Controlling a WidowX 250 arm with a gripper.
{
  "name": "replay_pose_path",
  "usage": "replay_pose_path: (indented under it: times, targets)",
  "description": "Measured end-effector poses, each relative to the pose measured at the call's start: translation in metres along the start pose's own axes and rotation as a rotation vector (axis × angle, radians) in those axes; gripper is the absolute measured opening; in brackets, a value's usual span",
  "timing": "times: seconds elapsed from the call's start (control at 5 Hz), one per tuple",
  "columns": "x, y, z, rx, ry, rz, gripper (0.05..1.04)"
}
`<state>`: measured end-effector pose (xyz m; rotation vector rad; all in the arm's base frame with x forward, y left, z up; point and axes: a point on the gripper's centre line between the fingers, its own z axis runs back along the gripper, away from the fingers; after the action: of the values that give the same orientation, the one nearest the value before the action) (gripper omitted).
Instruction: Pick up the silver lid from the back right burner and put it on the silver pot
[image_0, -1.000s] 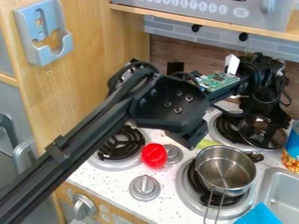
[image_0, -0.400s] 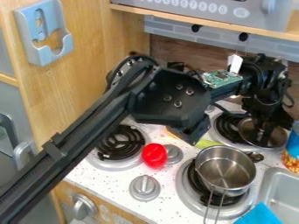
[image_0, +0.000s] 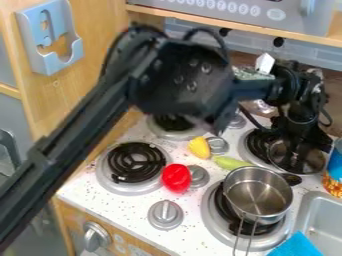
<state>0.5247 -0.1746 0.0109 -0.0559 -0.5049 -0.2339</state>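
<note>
The black gripper (image_0: 299, 144) hangs at the right over the back right burner. Directly beneath it lies a round, dark, see-through lid or shallow pan (image_0: 312, 161), with the gripper's lower end overlapping it; whether it is held I cannot tell. In front of that, a steel pot (image_0: 257, 194) with a long wire handle rests on the front right burner. A green and yellow corn-like toy (image_0: 230, 162) lies behind the pot, and a yellow toy (image_0: 199, 147) is to its left. The red round object (image_0: 176, 178) sits beside a stove knob.
The front left burner (image_0: 135, 162) is bare. A sink (image_0: 322, 212) with a blue cloth (image_0: 298, 246) is at the lower right, and a blue and orange can (image_0: 334, 170) stands at the right edge. A wooden cabinet wall (image_0: 93, 95) rises behind the arm.
The arm's elbow has swung up and left, uncovering the yellow toy and another burner. The gripper has shifted slightly, and the round lid or pan now lies a little lower and left.
</note>
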Motion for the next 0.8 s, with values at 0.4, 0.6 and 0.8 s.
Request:
replay_pose_path:
  times: [0.4,0.6,0.8]
  targets:
    - [0.005,0.002,0.043,-0.063,-0.081,0.036,0.324]
    - [0.001,0.007,0.046,-0.073,-0.08,0.053,0.324]
    - [-0.004,0.01,0.057,-0.079,-0.078,0.061,0.324]
